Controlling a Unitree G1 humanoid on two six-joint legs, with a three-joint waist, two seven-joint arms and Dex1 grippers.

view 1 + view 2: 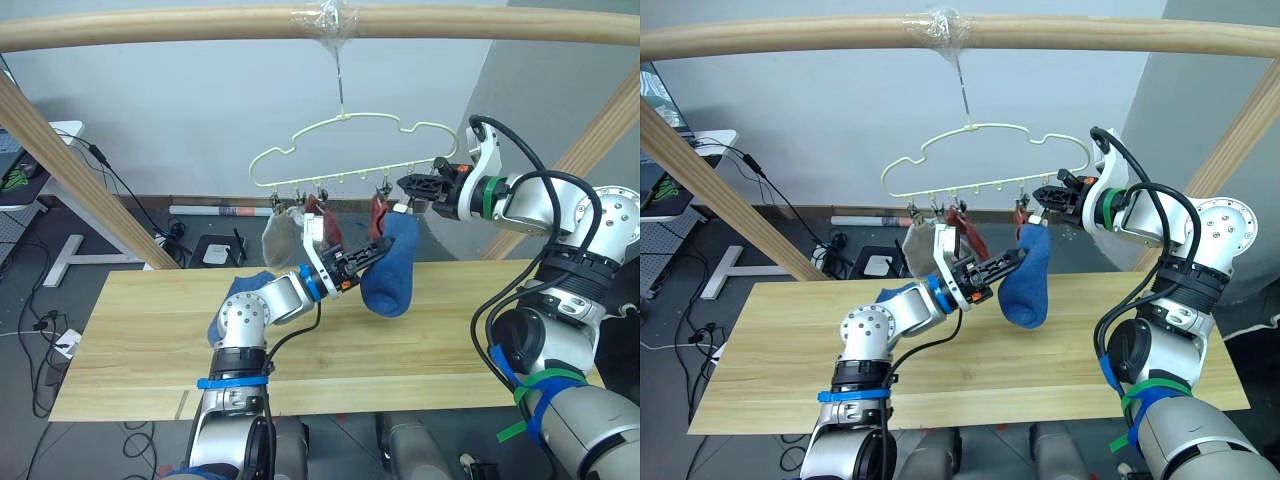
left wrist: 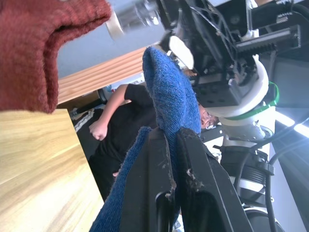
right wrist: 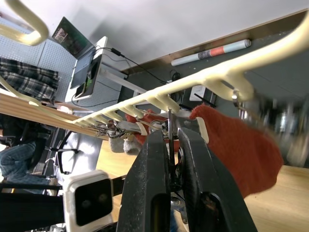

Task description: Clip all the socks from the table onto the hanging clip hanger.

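The pale yellow clip hanger hangs from a wooden pole. Two grey socks and two rust red socks hang from its clips. My left gripper is shut on a blue sock, lifting its top edge to the clip at the hanger's right end. My right gripper is there, shut on that silver clip. In the left wrist view the blue sock rises between my fingers. A second blue sock lies on the table, behind my left arm.
The round wooden pole frame crosses overhead, with slanted legs at both sides. A person in black sits off to one side of the table. A white desk and cables stand on the floor at the far left.
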